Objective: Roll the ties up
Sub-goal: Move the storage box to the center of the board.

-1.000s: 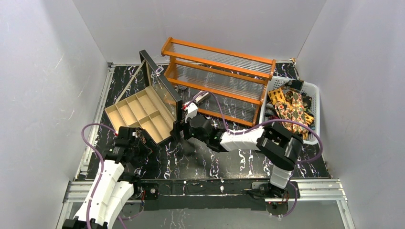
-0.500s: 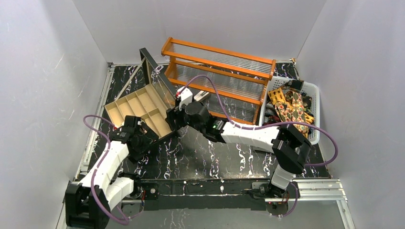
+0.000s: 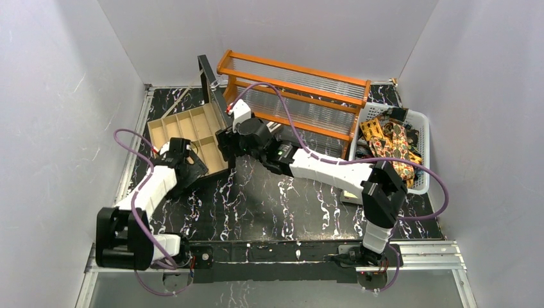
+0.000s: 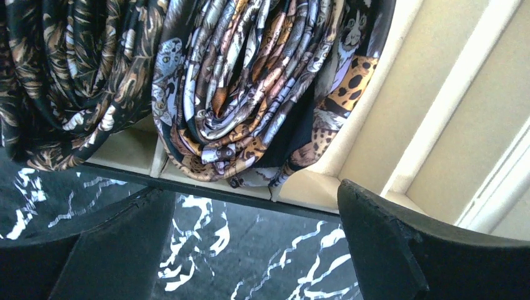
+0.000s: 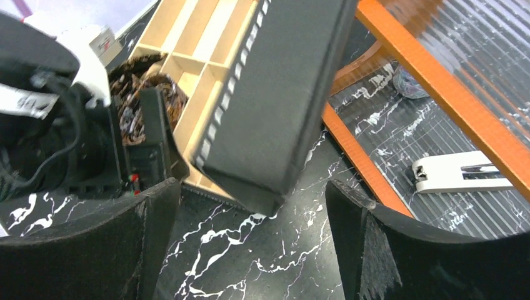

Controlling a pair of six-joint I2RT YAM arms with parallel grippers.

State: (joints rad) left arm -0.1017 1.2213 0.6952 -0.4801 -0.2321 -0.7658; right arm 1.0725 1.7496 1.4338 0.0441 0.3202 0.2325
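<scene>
Two rolled ties sit in the front compartments of the tan divided box (image 3: 183, 128): a dark leafy coil (image 4: 62, 81) and an animal-print coil (image 4: 244, 94). Both coils (image 5: 140, 94) also show in the right wrist view. Loose brown-red and yellow ties (image 3: 392, 146) lie in the white basket (image 3: 420, 119) at the right. My left gripper (image 3: 192, 168) (image 4: 256, 250) is open at the box's front edge, holding nothing. My right gripper (image 3: 224, 146) (image 5: 250, 244) is open just in front of the box's dark lid (image 5: 281, 94), which stands nearly upright.
An orange slatted rack (image 3: 295, 96) stands at the back, right of the box lid (image 3: 208, 80). A white flat piece (image 5: 462, 172) lies under the rack. The marbled black mat (image 3: 276, 205) covers the table; grey walls close in on three sides.
The box has slid back and turned a little, and its lid has swung more upright. Both arms have reached farther back with it; both grippers stay open.
</scene>
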